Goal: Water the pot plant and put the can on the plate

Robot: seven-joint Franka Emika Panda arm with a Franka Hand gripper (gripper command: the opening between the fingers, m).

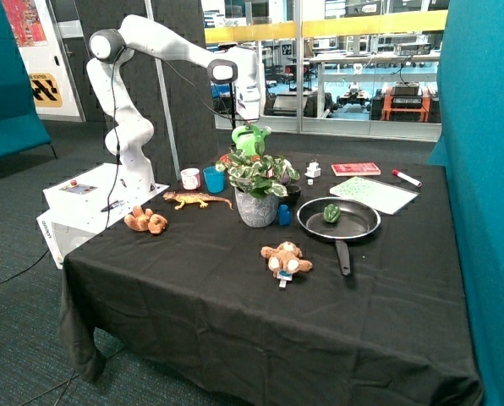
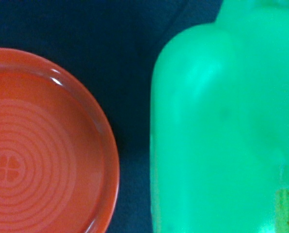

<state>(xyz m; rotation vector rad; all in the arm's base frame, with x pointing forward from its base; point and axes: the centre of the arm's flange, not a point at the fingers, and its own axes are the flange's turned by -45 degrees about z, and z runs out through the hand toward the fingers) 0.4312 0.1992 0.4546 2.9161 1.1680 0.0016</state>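
Gripper point(image 1: 249, 123): raised above the table, clenched on the can point(image 1: 250, 140). Can: light green, held in the air behind the plant point(image 1: 257, 173), not on the plate point(image 2: 42, 145). Plate: orange-red, ringed, with a clover mark at centre; seen in the wrist view beside the can point(image 2: 222, 131), on the black cloth point(image 1: 235, 304). Plant: variegated, in a grey pot, near the pan point(image 1: 338, 220) and blue cup point(image 1: 213, 179).

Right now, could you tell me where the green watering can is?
In the outside view, the watering can hangs in the gripper behind the pot plant; in the wrist view it sits beside the empty orange plate.
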